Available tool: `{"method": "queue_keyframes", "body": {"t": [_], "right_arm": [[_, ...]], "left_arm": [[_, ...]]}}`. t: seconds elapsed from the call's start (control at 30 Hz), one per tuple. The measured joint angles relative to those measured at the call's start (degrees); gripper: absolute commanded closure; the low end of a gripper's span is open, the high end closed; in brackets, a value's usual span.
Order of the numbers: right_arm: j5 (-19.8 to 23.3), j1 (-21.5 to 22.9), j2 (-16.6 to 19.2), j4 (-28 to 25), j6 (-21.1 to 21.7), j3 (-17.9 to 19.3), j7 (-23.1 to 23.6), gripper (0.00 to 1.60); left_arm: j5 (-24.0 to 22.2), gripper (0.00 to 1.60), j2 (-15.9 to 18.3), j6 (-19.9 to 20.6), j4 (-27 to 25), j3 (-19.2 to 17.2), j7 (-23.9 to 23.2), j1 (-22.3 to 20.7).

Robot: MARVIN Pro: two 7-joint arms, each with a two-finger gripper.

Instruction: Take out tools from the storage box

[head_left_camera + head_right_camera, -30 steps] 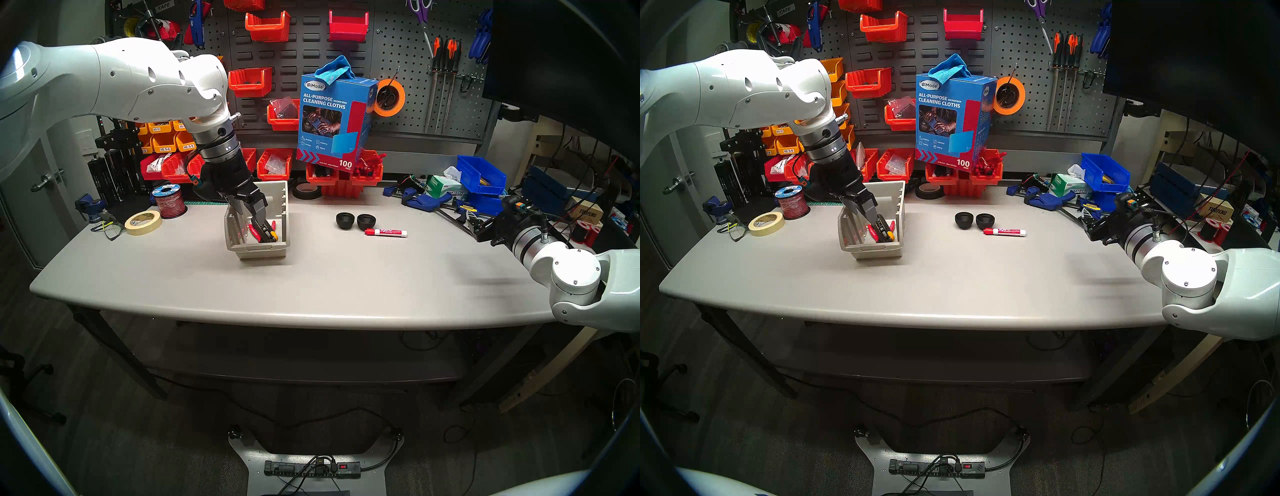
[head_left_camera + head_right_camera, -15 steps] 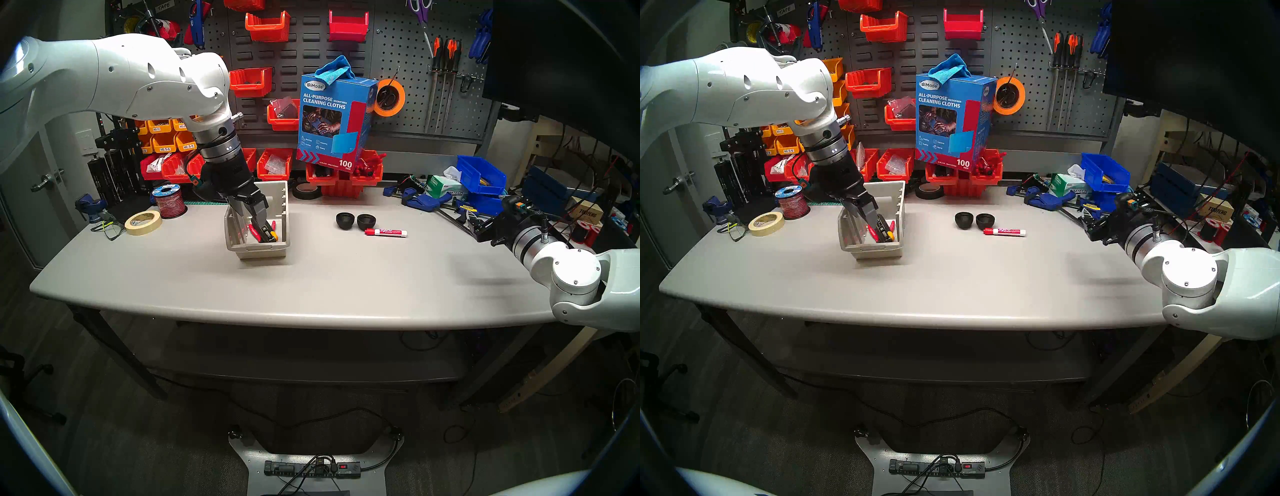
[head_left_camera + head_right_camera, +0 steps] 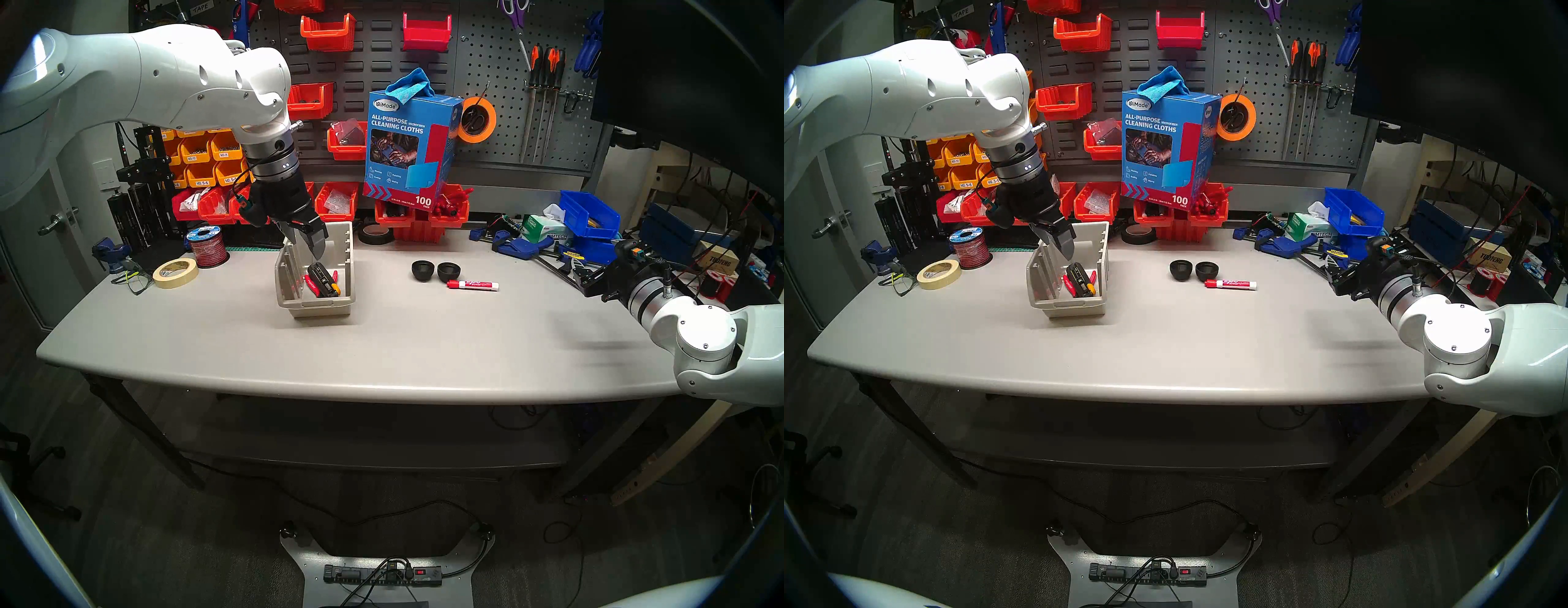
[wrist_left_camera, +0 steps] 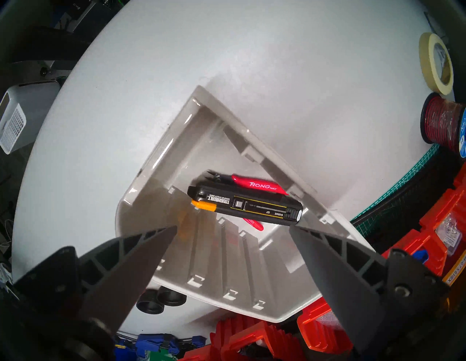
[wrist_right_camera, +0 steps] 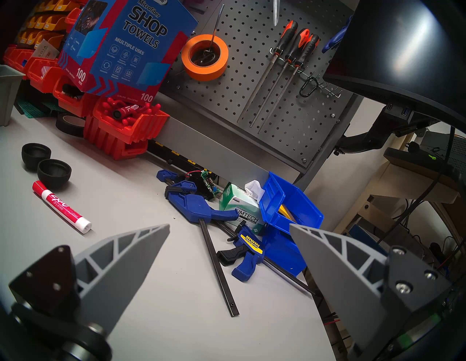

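1. Three tools already lie out on the grey table (image 3: 424, 352), right of centre in the head view: two black round cups (image 3: 436, 271), side by side, and a red-capped Expo marker (image 3: 472, 285) just below them.

2. Two tools are left, by my reckoning, inside the beige storage bin (image 3: 335, 306) at mid-frame: a black Toughbuilt utility knife (image 4: 245, 206) with an orange tip, and slim red-handled cutters (image 4: 254, 185) lying partly beneath it.

3. My left pincer (image 3: 306, 241) hangs above the bin's far end, jaws spread wide and empty, pointing steeply down at the knife; nothing touches it.

4. My right pincer (image 5: 229, 228) sits at the right edge of the table, jaws equally wide, holding nothing, facing the blue bar clamps (image 5: 201, 209).

5. The knife looks long, flat and hard-sided, lying slantwise across the bin floor; in the wrist view it spans nearly the gap between my fingertips (image 4: 161, 234), so I judge a crosswise grip the safer choice.

6. The bin's ribbed walls stand close on both sides.
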Motion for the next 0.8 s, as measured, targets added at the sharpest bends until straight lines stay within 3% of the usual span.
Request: {"method": "queue_keyframes", "body": {"t": [0.4,0.8], "right_arm": [[0.17,0.02,-0.25,-0.04,-0.22,-0.14,-0.03,0.00],[0.31,0.03,-0.50,-0.08,-0.42,-0.28,-0.07,0.00]], "left_arm": [[3.01,0.00,-3.78,4.65,5.92,0.27,4.29,5.62],[7.86,0.00,-6.81,10.35,12.73,3.46,9.55,9.93]]}}
